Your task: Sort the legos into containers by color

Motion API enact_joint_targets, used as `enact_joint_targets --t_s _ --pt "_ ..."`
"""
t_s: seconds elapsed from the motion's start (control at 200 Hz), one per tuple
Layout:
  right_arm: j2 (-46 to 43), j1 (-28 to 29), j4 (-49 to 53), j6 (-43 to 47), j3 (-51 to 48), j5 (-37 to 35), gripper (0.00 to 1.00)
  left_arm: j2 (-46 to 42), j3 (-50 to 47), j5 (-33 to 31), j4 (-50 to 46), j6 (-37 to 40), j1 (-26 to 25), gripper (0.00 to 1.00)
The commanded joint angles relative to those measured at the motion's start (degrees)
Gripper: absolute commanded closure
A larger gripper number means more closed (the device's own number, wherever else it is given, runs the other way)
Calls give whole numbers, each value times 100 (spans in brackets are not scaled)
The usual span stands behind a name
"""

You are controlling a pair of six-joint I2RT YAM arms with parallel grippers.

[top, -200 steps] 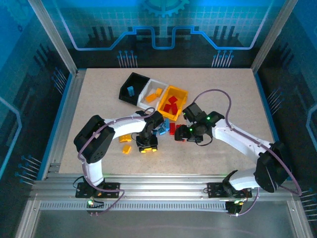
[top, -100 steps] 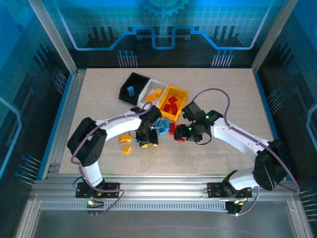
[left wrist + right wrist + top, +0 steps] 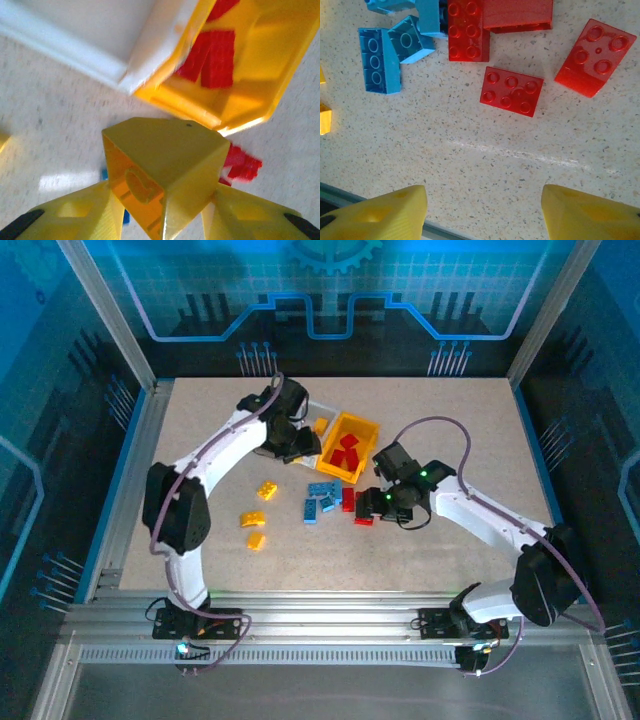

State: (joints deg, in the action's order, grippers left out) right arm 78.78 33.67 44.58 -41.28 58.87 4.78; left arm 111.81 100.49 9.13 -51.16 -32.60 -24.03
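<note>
- Two of the containers show plainly from above: the white bin (image 3: 322, 410) and, joined to its right, the yellow-orange bin (image 3: 368, 452). The left arm covers the rest of the row.
- Left gripper (image 3: 160, 200): we find its jaws closed on a yellow-orange brick (image 3: 165, 155) (its hollow underside faces the wrist camera). The brick is held above the tabletop (image 3: 45, 130), just short of the corner where the white and yellow-orange bins meet.
- From above, we locate the left gripper at the near side of the white bin.
- Red bricks (image 3: 212, 57) lie inside the yellow-orange bin.
- Right gripper (image 3: 484, 195): its jaws stand apart with nothing between them, above a bare patch of tabletop.
- Four loose red bricks (image 3: 511, 91) lie just beyond the right gripper. Two of them touch each other, and two lie apart.
- Blue bricks (image 3: 379, 67) lie to the left of the red ones, and one of them touches a red brick.
- Three orange bricks (image 3: 266, 490) lie loose further left on the tabletop, apart from the blue group.
</note>
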Motion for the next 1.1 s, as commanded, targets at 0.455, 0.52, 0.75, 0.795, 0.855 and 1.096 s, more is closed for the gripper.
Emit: enact_joint_targets --t_s 0.455,0.52,0.75,0.795,0.855,1.096 --pt "-418 -583 306 326 -226 172 36 2075 2555 476 -564 -58 503 47" --pt "-436 -620 308 340 -262 195 35 2117 2615 493 -581 -54 513 45" --pt "-365 -660 251 367 -263 281 34 1754 2241 467 -604 93 505 41" --pt "-340 -656 212 350 -277 318 34 1553 2050 361 -658 219 507 41" --pt "-312 -651 154 309 -279 372 34 1247 1748 96 -826 432 510 40" --pt "-141 -362 -84 139 -284 355 34 -26 -205 -675 -950 1377 570 29"
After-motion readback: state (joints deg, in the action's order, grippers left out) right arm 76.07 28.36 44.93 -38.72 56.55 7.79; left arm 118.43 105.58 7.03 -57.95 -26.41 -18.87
